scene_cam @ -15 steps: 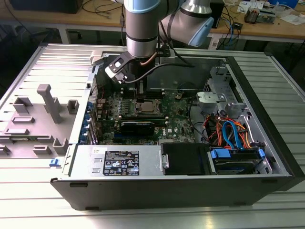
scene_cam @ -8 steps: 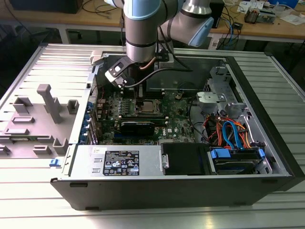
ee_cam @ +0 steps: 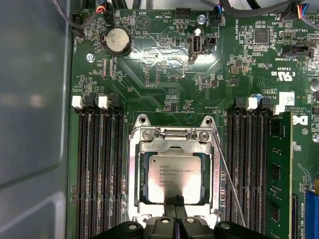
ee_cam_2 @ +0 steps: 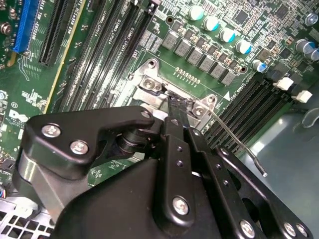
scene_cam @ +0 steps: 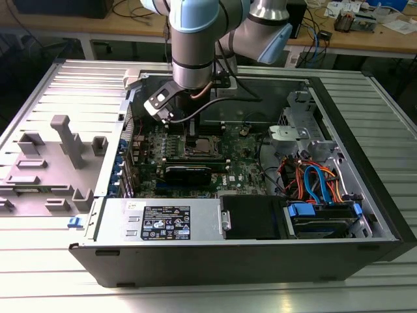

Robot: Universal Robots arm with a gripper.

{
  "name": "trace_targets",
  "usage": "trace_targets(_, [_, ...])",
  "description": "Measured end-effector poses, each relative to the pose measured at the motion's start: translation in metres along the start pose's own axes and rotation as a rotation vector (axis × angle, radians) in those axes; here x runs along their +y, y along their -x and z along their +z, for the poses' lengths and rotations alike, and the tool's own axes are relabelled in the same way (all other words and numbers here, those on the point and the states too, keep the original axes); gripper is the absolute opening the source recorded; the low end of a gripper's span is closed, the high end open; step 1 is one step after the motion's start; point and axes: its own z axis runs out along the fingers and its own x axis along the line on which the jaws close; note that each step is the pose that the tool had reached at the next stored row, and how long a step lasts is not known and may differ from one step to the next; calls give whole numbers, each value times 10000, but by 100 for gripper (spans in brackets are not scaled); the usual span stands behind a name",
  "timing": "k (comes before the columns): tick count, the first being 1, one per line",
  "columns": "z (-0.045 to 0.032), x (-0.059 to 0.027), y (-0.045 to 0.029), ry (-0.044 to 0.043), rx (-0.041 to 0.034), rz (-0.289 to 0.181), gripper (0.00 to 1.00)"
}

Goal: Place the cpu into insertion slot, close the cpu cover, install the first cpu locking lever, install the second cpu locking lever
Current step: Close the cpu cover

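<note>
- The cpu [ee_cam: 173,174] lies flat in the insertion slot [ee_cam: 143,196], its silver-grey top facing up. Only a thin dark strip of the slot's frame shows around it.
- The cpu cover [ee_cam: 132,169] is down over the chip, its square opening framing the metal top, so by my reading the first two steps are done.
- One locking lever [ee_cam: 227,169], a thin wire rod, runs along one side of the socket and angles away from it. In the second wrist view its free end [ee_cam_2: 234,142] hangs out past the neighbouring memory slots [ee_cam_2: 249,107], so it looks unlatched. I cannot tell whether this is the first or the second lever.
- The gripper [ee_cam: 175,201] stands over the socket edge beside the hinge of the lever seen in the second wrist view, tips low at the rim of the cover's opening. Its fingers are pressed together with nothing seen between them — clenched, not grasping.
- I judge the lever work to be the step in hand. Moving that rod would call for a narrow, sure contact on thin wire and a path clear of the memory slots [ee_cam: 97,164] close beside the socket.
- Further out are the green motherboard [ee_cam: 164,74] and, in the exterior view, the arm [scene_cam: 195,39] reaching down into the open computer case [scene_cam: 247,257].
</note>
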Motion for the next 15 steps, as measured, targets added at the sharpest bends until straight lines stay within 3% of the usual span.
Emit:
trace_targets(6, [-62, 15, 1, 0, 1, -5, 11])
trace_targets(12, [-62, 181, 6, 0, 0, 0, 11])
trace_targets(15, [-62, 223, 8, 0, 0, -1, 11])
